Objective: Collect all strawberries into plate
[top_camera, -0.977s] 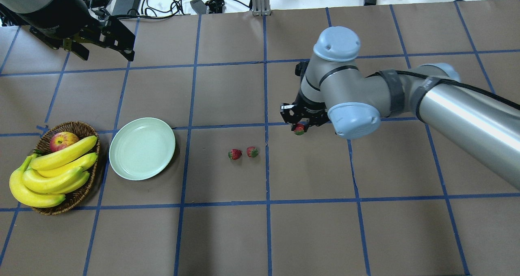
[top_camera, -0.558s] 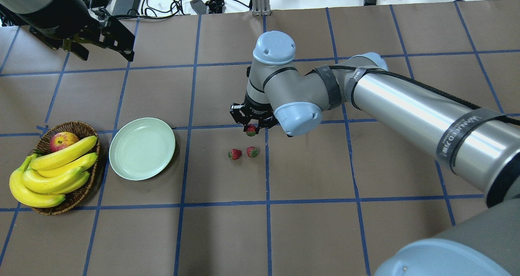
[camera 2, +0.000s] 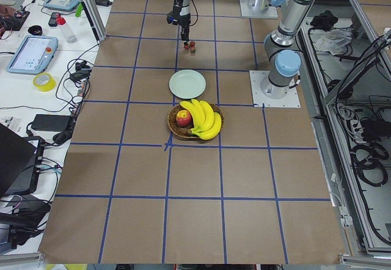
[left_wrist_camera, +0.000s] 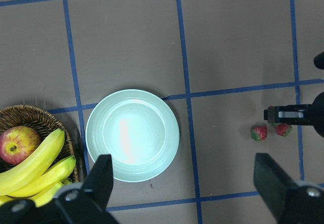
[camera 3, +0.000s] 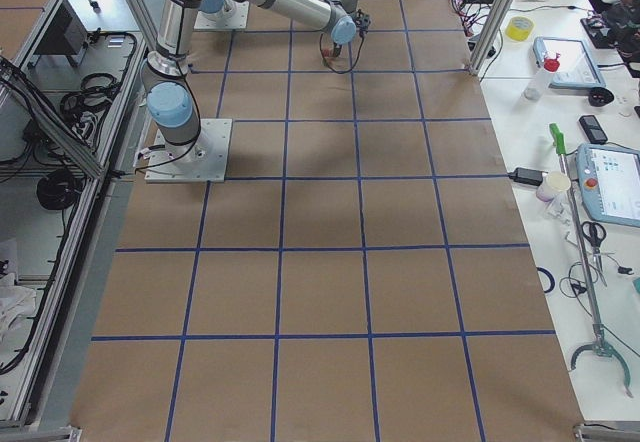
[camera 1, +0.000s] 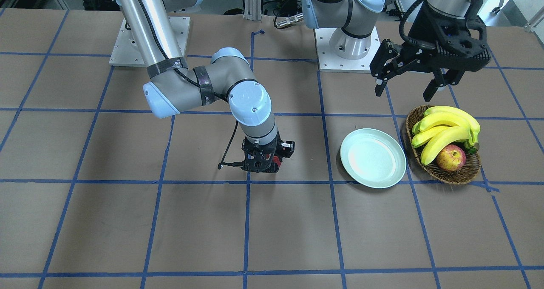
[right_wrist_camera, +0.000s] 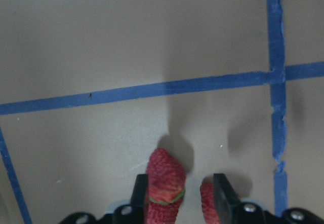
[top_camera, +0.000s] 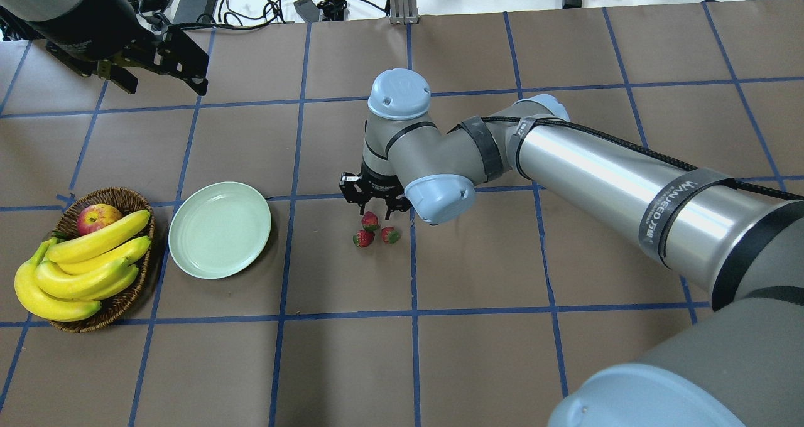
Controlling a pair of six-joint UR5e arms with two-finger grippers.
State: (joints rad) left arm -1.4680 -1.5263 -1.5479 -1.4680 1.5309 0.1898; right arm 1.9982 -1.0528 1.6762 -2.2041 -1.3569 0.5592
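Far left, the left gripper [top_camera: 164, 89] hangs above the table [top_camera: 477, 364], jaws spread wide, nothing in them. Nearer on the left sits a wicker basket [top_camera: 125, 196] with bananas [top_camera: 88, 270] and an apple [top_camera: 97, 218]. Just right of the basket, not touching it, is the plate [top_camera: 220, 229], flat on the table and with nothing on it. All three strawberries are right of the plate, well apart from it, in a tight cluster near the table's middle. The left strawberry [top_camera: 363, 238] and the right strawberry [top_camera: 391, 234] lie side by side on the table, close together with a small gap. The third strawberry [top_camera: 370, 220] is just beyond them, almost touching the left one. The right gripper [top_camera: 376, 213] points straight down over this third strawberry, low to the table, its arm reaching in from the right. In the right wrist view its fingers [right_wrist_camera: 139, 193] stand wider apart than the berry. The berry sits between them against one finger, with its shadow on the table right behind it, and is not pinched from both sides. A sliver of another berry shows just inside the other finger. Cannot tell whether the third strawberry rests fully on the table.
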